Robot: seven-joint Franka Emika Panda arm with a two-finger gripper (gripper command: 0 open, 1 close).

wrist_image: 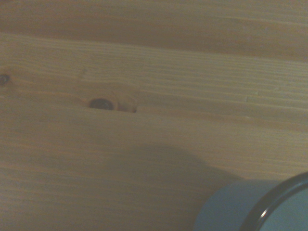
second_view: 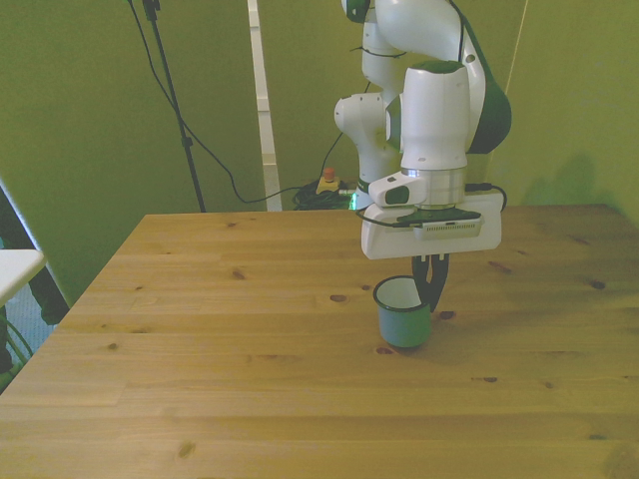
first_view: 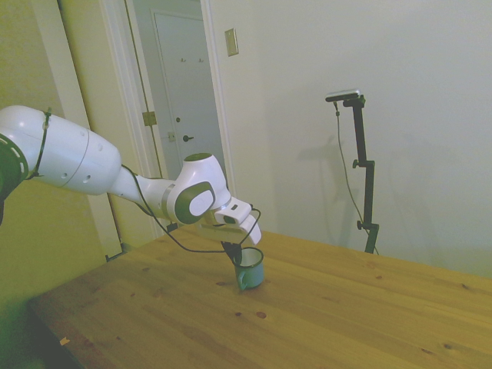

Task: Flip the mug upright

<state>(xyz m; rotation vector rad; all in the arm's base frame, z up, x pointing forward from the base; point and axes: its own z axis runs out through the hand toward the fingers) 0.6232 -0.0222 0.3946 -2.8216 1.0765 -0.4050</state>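
Note:
The teal-green mug (first_view: 250, 270) stands on the wooden table (first_view: 346, 307) with its mouth up, leaning slightly, and its white inside shows in the front view (second_view: 402, 315). My gripper (second_view: 435, 289) comes down from above onto the rim on the front view's right side. Its dark fingers straddle the mug's wall and are shut on it. Seen from the side, the gripper (first_view: 233, 252) meets the rim on the side nearest the arm. In the wrist view a corner of the mug (wrist_image: 231, 207) with its dark rim shows over the table boards. The handle shows in the side view.
The table (second_view: 200, 329) carries nothing but the mug. A dark knot (wrist_image: 101, 103) marks the wood near it. Cables and a red-topped button (second_view: 326, 182) lie on the floor behind the table's far edge.

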